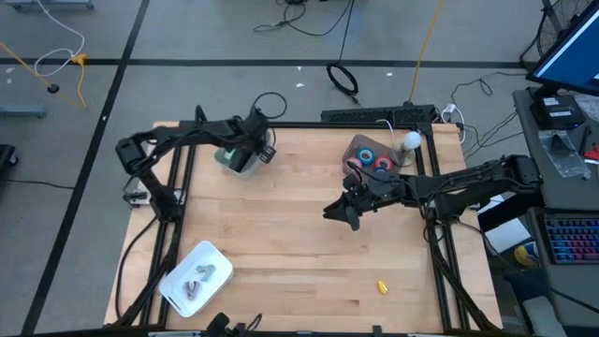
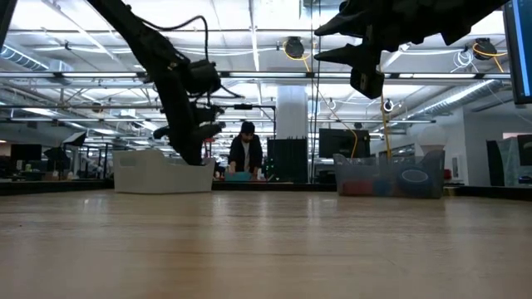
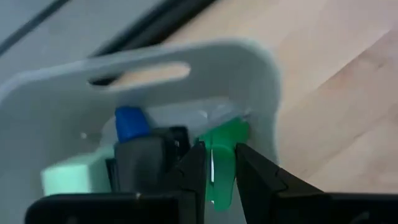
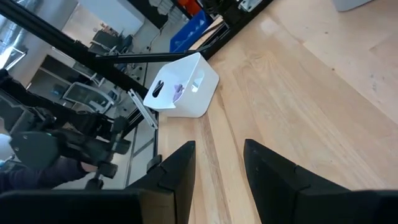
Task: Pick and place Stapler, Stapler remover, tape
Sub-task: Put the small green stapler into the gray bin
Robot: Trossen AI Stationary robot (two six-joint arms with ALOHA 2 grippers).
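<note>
My left gripper (image 3: 217,177) reaches down into a pale grey bin (image 1: 236,157) at the table's far left and is shut on a green stapler (image 3: 225,138). A blue-tipped item (image 3: 129,121), a black one and a mint-green one lie beside it in that bin. My right gripper (image 1: 343,212) hangs open above the middle of the table, holding nothing. Red and blue tape rolls (image 1: 374,161) lie in a clear bin (image 2: 389,176) at the far right. A white bin (image 4: 184,92) at the near left holds a pale grey and a purple staple remover. My left gripper pinches the green stapler between its two fingers (image 3: 194,171), on the stapler's lower part (image 3: 219,186). The fingers come from above, slanting down into the bin. The stapler sits inside the bin against its wall; whether it rests on the floor is hidden.
A small yellow object (image 1: 382,286) lies on the wood near the near right edge. A white ball-shaped thing (image 1: 411,140) stands by the clear bin. Black frame rails run along both table sides. A person (image 2: 246,149) is in the room beyond the far edge.
</note>
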